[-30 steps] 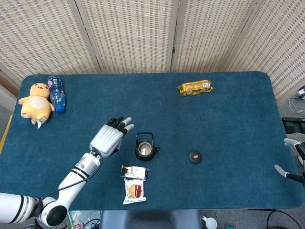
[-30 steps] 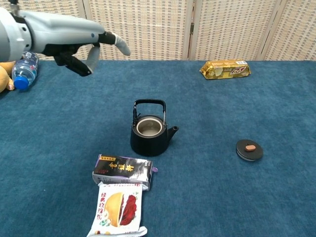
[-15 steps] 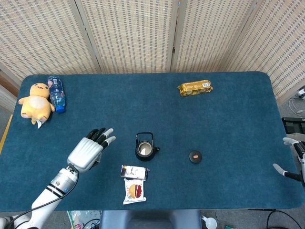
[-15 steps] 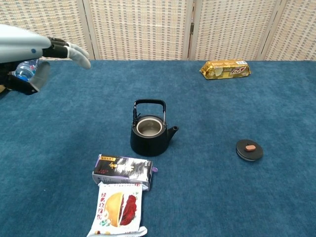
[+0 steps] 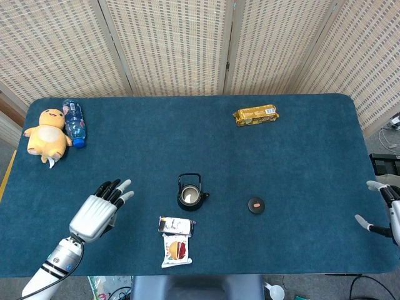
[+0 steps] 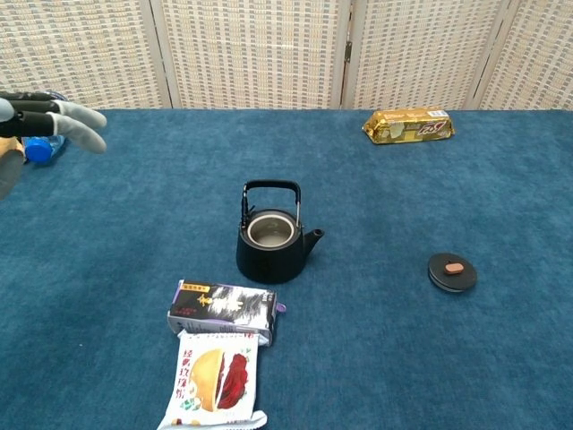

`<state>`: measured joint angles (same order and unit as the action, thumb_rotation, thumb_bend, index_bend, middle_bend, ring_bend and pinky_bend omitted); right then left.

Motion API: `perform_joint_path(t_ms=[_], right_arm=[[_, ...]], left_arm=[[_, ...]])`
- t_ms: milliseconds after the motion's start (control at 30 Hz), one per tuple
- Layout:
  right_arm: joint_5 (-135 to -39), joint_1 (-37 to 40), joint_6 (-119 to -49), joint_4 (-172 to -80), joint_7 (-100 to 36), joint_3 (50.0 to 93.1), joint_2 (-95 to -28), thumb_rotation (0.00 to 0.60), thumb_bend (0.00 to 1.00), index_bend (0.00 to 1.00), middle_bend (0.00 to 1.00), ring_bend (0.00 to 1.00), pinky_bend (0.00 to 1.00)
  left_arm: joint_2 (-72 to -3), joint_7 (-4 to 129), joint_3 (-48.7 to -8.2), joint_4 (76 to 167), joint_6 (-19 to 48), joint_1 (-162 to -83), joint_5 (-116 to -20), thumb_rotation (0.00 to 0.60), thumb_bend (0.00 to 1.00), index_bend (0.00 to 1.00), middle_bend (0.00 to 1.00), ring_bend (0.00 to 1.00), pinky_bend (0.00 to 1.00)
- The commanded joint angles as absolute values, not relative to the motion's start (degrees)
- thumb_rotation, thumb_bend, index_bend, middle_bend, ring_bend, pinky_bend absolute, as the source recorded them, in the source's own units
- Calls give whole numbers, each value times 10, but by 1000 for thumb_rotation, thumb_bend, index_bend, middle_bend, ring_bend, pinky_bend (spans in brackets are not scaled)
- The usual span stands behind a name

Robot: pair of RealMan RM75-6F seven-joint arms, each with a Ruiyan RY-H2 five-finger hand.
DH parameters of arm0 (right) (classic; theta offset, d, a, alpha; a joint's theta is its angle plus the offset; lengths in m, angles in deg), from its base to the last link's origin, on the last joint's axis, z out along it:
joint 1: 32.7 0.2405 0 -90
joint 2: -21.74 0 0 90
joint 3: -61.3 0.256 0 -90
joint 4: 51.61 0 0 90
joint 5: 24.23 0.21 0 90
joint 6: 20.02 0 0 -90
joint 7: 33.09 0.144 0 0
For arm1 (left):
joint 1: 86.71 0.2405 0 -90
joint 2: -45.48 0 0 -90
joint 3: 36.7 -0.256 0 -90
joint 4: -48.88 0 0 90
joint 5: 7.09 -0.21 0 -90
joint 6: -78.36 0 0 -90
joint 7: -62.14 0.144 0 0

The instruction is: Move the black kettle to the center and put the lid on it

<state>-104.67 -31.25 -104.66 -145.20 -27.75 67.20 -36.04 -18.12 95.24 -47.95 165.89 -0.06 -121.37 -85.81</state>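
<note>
The black kettle [image 5: 190, 194] stands upright near the middle of the desk [image 5: 300, 162], a little toward the front edge, its handle raised and its mouth uncovered. Its lid [image 5: 255, 204] lies flat on the cloth well to the right of it, apart from everything else. Just in front of the kettle sit a dark snack packet [image 6: 221, 308] and, touching that, a white snack packet [image 6: 213, 379] nearer the front edge.

What has changed over the last second is the left robot hand [image 5: 95, 210]: it was just beside the kettle's left flank, and it has drawn back steadily toward the front left corner, so that it now hangs well apart from the kettle with its fingers spread wide and nothing in them. The kettle and lid have not shifted in that time. The right robot hand [image 5: 382, 209] shows only at the right edge of the desk; two fingertips are apart and it seems to carry nothing, though most of it is out of frame.

From this I judge the kettle's placement done and released, with the lid step yet to begin; the lid lies on the right hand's side, so that hand is the likelier one to fetch it.

Farther out, a gold wrapped pack [image 5: 255, 115] lies toward the back right, and a yellow plush toy [image 5: 45, 135] with a water bottle [image 5: 74, 122] sits at the back left corner.
</note>
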Motion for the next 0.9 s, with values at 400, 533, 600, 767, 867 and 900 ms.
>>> perform_joint_path(t_ms=[400, 533, 600, 767, 867, 900], right_arm=[[-1044, -305, -1037, -1455, -308, 671, -371, 600, 13, 264, 324, 243, 273], [-1043, -303, -1035, -1456, -317, 670, -374, 600, 13, 264, 324, 243, 273], [-1042, -302, -1033, -1457, -320, 671, -375, 600, 13, 264, 324, 243, 273], [-1040, -300, -1030, -1457, -328, 671, -378, 600, 13, 264, 324, 243, 273], [-1038, -298, -1028, -1457, -332, 671, -379, 600, 14, 264, 324, 243, 273], [-1038, -297, -1027, -1457, -334, 671, -379, 600, 14, 264, 324, 243, 273]], left_arm=[[-182, 882, -501, 1591, -61, -1111, -968, 600, 747, 314, 199, 167, 345], [-176, 858, -504, 1576, -71, -1087, -991, 600, 727, 394, 340, 300, 484], [-174, 858, -504, 1570, -71, -1079, -992, 600, 721, 411, 379, 328, 509], [-169, 874, -495, 1564, -73, -1052, -973, 600, 685, 428, 445, 352, 526], [-167, 865, -487, 1560, -82, -1036, -967, 600, 649, 432, 471, 366, 533], [-167, 856, -485, 1556, -87, -1032, -970, 600, 633, 435, 477, 370, 534]])
